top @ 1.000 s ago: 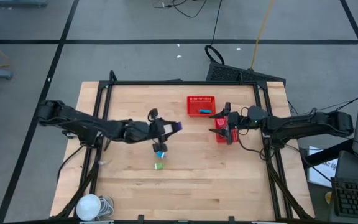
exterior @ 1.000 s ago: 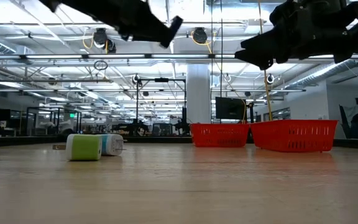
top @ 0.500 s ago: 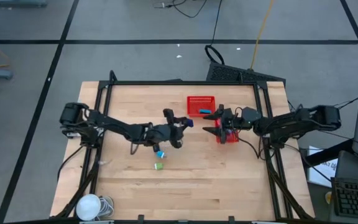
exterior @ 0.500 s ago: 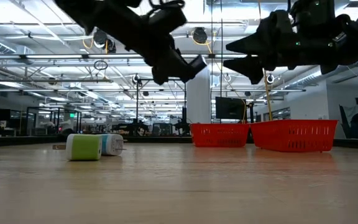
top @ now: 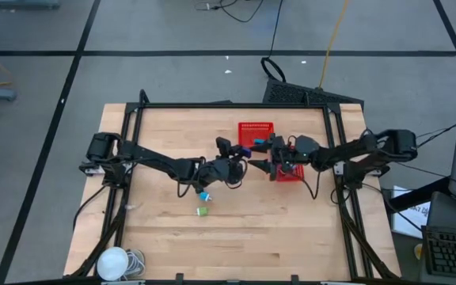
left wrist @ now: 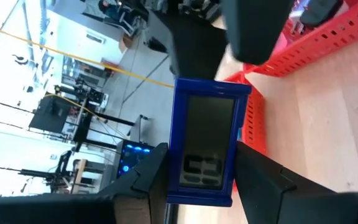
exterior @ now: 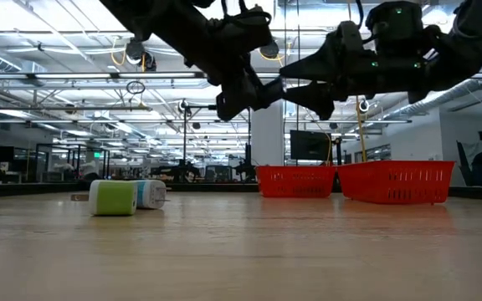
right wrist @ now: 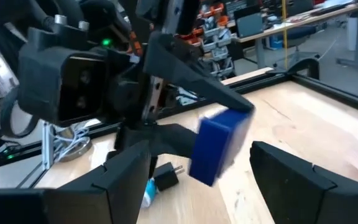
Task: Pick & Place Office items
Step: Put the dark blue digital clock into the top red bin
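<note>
Pale wood-plank tabletop [top: 252, 237] inside a black metal frame [top: 228, 105]. Left gripper [top: 244, 155] hangs above the tabletop's middle, its dark fingers clamped on a blue block [left wrist: 205, 146]: a flat, glossy rectangular slab with a darker recessed panel on its face, gripped across its narrow sides. Right gripper [top: 260, 159] faces it from the right-edge side, almost tip to tip; its two broad matte black fingers [right wrist: 294, 174] stand wide apart on either side of the blue block's free end, and contact cannot be made out. In the low view both grippers meet high over the wood, well clear of the surface. Two red baskets of slotted mesh plastic sit toward the far edge, right of centre: the far basket [top: 256, 127] is square with a small blue piece [top: 260, 142] inside, and the near basket [top: 290, 173] lies mostly under the right arm. Left of centre on the bare wood lie a small green cube [top: 202, 210] with rounded corners and a smooth face, and, just beyond it toward the far edge, a white-and-teal piece [top: 205, 196]; in the low view these two look side by side, nearly touching. A small black piece with metal prongs [right wrist: 166, 177] rests beside the teal one. A white round object [top: 112, 261] sits at the near left corner.
</note>
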Action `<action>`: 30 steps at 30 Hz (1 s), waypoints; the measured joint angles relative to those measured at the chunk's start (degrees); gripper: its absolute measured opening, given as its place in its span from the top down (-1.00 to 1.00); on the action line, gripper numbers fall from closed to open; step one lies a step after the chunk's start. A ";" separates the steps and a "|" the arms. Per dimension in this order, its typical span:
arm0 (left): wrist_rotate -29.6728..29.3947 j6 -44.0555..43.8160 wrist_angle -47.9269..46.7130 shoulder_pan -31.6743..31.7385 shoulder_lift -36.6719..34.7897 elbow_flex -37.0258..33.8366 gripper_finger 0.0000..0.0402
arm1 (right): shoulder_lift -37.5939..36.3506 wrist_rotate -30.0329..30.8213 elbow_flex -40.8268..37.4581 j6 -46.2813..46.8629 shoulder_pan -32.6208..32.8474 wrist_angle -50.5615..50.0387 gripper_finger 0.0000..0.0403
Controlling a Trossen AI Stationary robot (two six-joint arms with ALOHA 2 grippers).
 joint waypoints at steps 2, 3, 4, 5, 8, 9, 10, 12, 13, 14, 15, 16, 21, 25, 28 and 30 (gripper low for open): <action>0.02 -0.59 -0.59 0.00 0.02 0.00 0.26 | 1.04 -0.09 0.92 0.06 0.00 0.03 -0.30; -0.01 -0.84 -0.93 0.00 0.02 0.00 0.26 | 1.35 -0.14 1.14 0.30 0.00 -0.18 -0.30; 0.03 -1.41 -1.10 0.00 0.02 0.00 0.26 | 1.96 -0.13 1.61 0.69 -0.02 -0.01 -0.30; 0.15 -2.05 -1.19 0.00 0.02 0.00 0.26 | 2.60 -0.07 2.15 0.98 -0.02 0.10 -0.30; 0.49 -3.25 -1.16 -0.11 0.02 0.00 0.26 | 3.64 -0.09 2.65 1.14 -0.02 -0.04 -0.26; 0.49 -3.29 -1.12 -0.11 0.02 0.00 0.26 | 3.84 0.03 2.81 1.14 -0.02 -0.02 -0.23; 0.50 -3.38 -1.16 -0.15 0.02 0.00 0.26 | 3.96 0.00 2.77 1.14 -0.02 -0.04 -0.19; 0.53 -4.21 -1.27 -0.18 0.02 0.00 0.26 | 4.24 0.03 2.74 1.12 -0.02 -0.04 -0.09; 0.71 -4.79 -1.27 -0.24 0.02 -0.03 0.26 | 4.27 0.02 2.74 1.14 -0.02 -0.41 -0.03; 1.18 -5.34 -1.25 -0.22 0.02 -0.04 0.26 | 4.27 0.03 2.74 1.14 -0.02 -0.46 0.03; 1.63 -5.85 -1.22 -0.22 0.02 -0.04 0.26 | 4.25 0.05 2.74 1.13 -0.02 -0.45 0.11; 1.94 -6.28 -1.09 -0.24 0.02 -0.04 0.26 | 4.23 0.09 2.74 1.14 -0.04 -0.50 0.18; 1.34 -8.35 -1.27 -0.22 0.00 -0.11 0.25 | 4.23 1.21 2.60 1.37 -0.18 -1.26 0.56; 1.92 -15.42 0.47 -0.75 -0.07 -0.13 0.14 | 4.24 0.57 2.56 0.55 -1.23 -1.38 0.71; 1.32 -18.03 1.17 -2.17 -1.23 -0.11 0.02 | 4.15 -1.24 2.74 0.50 -2.20 -0.61 0.74; 2.40 -19.24 1.09 -3.29 -3.07 -0.11 -0.05 | 3.73 -1.40 2.72 0.46 -3.15 -0.99 0.74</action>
